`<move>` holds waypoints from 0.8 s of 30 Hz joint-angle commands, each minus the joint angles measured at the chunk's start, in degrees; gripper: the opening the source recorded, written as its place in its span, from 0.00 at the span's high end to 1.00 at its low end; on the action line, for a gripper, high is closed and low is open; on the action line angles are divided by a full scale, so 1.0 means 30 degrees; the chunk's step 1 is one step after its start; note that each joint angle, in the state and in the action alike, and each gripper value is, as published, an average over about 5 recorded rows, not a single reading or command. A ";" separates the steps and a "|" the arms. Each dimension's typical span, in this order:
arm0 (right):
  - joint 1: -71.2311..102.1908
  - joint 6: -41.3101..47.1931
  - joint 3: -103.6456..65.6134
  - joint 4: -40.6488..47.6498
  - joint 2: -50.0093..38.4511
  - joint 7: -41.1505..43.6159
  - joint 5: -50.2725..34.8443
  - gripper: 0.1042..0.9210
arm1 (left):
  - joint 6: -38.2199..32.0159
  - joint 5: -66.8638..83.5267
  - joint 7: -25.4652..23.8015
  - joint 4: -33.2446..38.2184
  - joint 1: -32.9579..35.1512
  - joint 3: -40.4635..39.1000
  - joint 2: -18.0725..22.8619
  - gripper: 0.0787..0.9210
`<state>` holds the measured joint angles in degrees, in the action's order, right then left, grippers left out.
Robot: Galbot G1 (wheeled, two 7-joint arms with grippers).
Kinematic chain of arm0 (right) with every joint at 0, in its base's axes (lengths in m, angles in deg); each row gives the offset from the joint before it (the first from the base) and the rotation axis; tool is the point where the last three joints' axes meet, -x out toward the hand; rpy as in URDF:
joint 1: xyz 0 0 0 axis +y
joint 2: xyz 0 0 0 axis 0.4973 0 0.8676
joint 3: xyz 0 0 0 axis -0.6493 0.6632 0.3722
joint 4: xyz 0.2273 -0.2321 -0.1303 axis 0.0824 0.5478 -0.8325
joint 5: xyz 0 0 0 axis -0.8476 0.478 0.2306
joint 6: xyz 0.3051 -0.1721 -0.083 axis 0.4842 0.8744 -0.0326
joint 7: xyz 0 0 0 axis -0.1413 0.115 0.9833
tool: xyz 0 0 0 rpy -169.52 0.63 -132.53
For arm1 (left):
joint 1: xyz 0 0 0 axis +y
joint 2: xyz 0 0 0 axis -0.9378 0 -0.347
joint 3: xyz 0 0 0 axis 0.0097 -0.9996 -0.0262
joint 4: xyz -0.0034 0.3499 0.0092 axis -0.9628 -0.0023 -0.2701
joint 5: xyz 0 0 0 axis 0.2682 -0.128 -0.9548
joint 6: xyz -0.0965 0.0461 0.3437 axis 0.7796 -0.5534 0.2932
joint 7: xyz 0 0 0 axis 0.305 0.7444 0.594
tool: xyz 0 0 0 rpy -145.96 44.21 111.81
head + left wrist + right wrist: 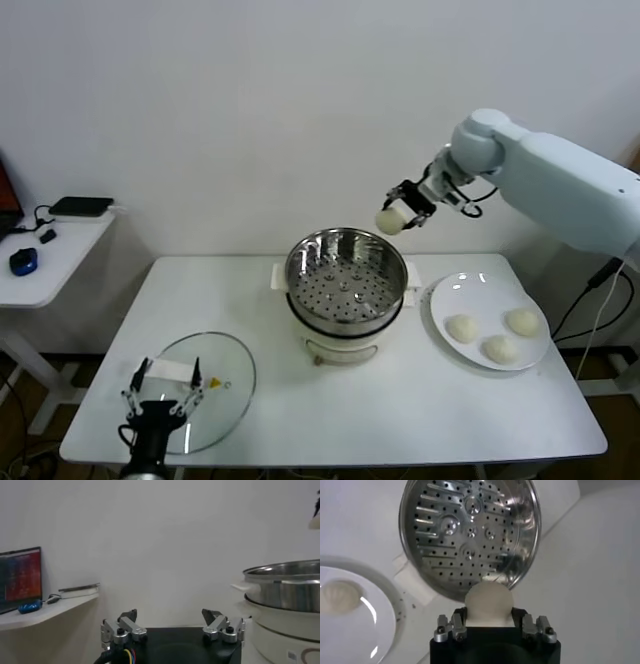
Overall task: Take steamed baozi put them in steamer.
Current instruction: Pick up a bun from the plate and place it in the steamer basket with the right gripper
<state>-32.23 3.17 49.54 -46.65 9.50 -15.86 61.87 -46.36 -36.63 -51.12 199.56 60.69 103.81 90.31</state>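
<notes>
My right gripper (398, 213) is shut on one cream-white baozi (388, 220) and holds it in the air above the far right rim of the steamer (346, 272). In the right wrist view the baozi (488, 603) sits between the jaws over the edge of the steamer's perforated steel floor (467, 532). The basket is empty. Three more baozi (461, 328) (500, 349) (522, 321) lie on the white plate (455, 293) right of the steamer. My left gripper (160, 396) is open and empty, parked over the glass lid at the front left.
The flat glass lid (225, 400) lies on the white table's front left. A side table (55, 255) with a blue mouse (23, 262) and black devices stands at the far left. The wall is close behind the steamer.
</notes>
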 commanded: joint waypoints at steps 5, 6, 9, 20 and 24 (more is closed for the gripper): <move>0.1219 -0.0808 0.0797 0.3426 0.4707 0.0038 0.1021 0.38 | 0.0269 -0.0055 -0.0004 0.0176 -0.0304 0.0064 -0.0057 0.12; 0.1360 -0.0898 0.0772 0.3723 0.4865 0.0032 0.1188 0.38 | 0.0312 -0.0088 -0.0001 0.0199 -0.0382 0.0053 -0.0049 0.12; 0.1820 -0.1210 0.0605 0.4445 0.5171 0.0008 0.1858 0.38 | 0.0380 -0.0181 -0.0007 0.0198 -0.0538 0.0036 -0.0042 0.12; 0.2991 -0.2211 -0.0445 0.6295 0.5932 -0.0069 0.3927 0.38 | 0.0365 -0.0172 -0.0049 0.0029 -0.0600 -0.0010 -0.0090 0.12; 0.3235 -0.2501 -0.0805 0.6570 0.6043 -0.0127 0.4563 0.38 | 0.0377 -0.0175 -0.0039 0.0061 -0.0614 -0.0026 -0.0077 0.12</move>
<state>-24.44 -2.78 48.43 -30.67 25.35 -16.18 71.50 -45.34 -37.06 -51.23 199.73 58.99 103.75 90.07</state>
